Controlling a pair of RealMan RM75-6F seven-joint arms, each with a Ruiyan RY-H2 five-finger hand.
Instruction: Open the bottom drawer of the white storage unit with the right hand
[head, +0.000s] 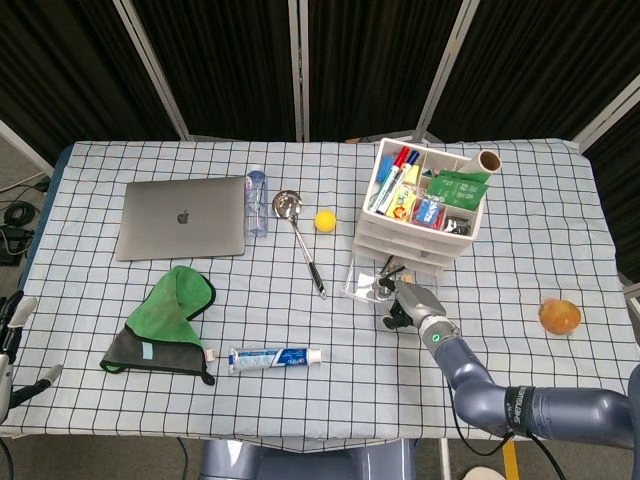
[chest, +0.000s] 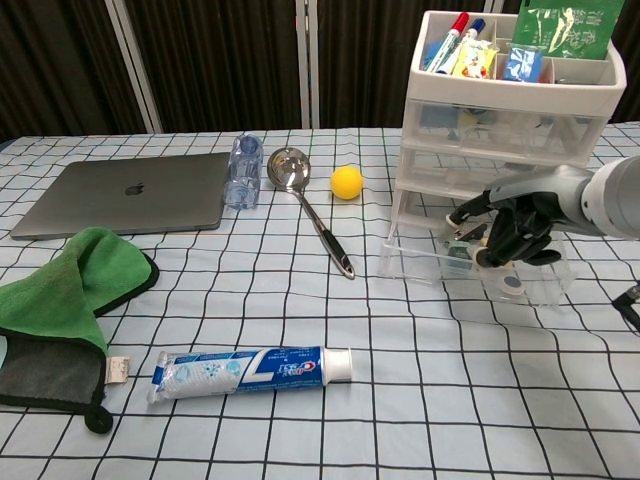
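The white storage unit (head: 376, 232) (chest: 500, 140) stands at the table's back right, its top tray full of pens and packets. Its clear bottom drawer (head: 362, 284) (chest: 418, 262) is pulled out toward me, with small items inside. My right hand (head: 408, 303) (chest: 518, 228) hovers over the drawer's right front part, dark fingers curled in; nothing shows inside them, and I cannot tell whether they touch the rim. My left hand (head: 12, 345) shows only partly at the left edge of the head view, fingers apart and holding nothing.
Left of the unit lie a yellow ball (chest: 347, 182), a ladle (chest: 305, 205), a water bottle (chest: 243, 171) and a closed laptop (chest: 130, 192). A green cloth (chest: 62, 290) and a toothpaste tube (chest: 250, 371) lie near the front. An orange fruit (head: 559, 316) sits far right.
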